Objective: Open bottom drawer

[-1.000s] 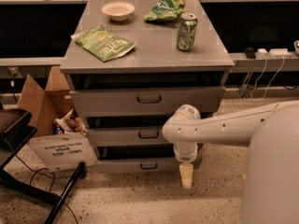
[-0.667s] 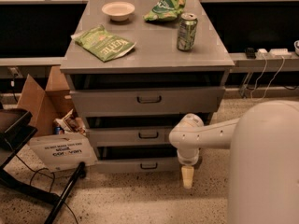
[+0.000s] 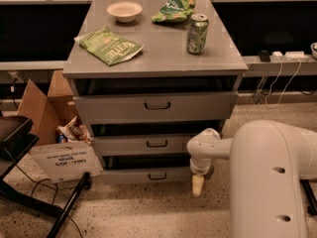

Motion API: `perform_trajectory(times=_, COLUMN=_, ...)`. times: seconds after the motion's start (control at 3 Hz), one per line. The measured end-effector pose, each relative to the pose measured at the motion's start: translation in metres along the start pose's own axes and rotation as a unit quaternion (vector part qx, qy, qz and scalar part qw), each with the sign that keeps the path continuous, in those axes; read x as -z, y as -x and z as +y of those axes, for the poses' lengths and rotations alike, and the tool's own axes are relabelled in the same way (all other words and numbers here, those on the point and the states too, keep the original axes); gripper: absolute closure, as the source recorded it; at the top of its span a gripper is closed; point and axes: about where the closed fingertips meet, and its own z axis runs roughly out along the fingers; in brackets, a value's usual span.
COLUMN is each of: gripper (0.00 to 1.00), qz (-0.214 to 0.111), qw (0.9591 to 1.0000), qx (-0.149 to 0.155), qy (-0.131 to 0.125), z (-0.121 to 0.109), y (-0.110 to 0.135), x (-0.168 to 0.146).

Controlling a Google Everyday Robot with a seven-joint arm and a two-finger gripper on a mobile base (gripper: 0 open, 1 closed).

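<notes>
The bottom drawer (image 3: 133, 175) is the lowest of the three grey fronts of the cabinet (image 3: 158, 51), just above the floor (image 3: 148, 212); its front is the slimmest, and a small dark bar handle (image 3: 157, 176) sits in the middle of it; a dark gap runs along above the front, and nothing of the inside can be seen from here. The gripper (image 3: 197, 185) hangs at the right end of this front, just before the right lower corner of the cabinet; it points straight down, with its cream tip near the floor, well to the right of the handle; I cannot say if it is spread or closed, and also not if it touches the front. Above it is the round white wrist (image 3: 204, 150); from there the arm goes to the right into a big white body part (image 3: 270, 177) that fills the lower right corner.

Above the bottom drawer is the middle drawer (image 3: 124, 145) and then the top drawer (image 3: 114, 108), which has the tallest front; each has a dark handle and a dark gap over it. On the grey top of the cabinet lie a flat green bag (image 3: 110, 45) at the left, a white bowl (image 3: 124, 11) at the back, a second green bag (image 3: 174, 8) beside the bowl, and a green can (image 3: 197, 32) standing upright at the right.

Left of the cabinet stands an open cardboard box (image 3: 37, 105); a white sign (image 3: 64, 160) leans before it, and a black frame (image 3: 67, 209) lies on the floor; at the far right a white power strip (image 3: 290, 56) rests on a ledge, with cables hanging down.
</notes>
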Motion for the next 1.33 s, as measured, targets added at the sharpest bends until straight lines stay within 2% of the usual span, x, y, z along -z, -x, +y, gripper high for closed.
perform_trajectory(times=0.33, gripper=0.00, qz=0.003, qw=1.0000, qx=0.002, qy=-0.003, z=-0.001, y=-0.001, x=0.002)
perform_trajectory(times=1.0, gripper=0.00, qz=-0.034, qw=0.9981, qx=0.052, qy=-0.001, z=-0.003, y=0.034, x=-0.086)
perform_trajectory(times=1.33, gripper=0.00, qz=-0.037, qw=0.9971, qx=0.065, qy=-0.014, z=-0.022, y=0.052, x=-0.124)
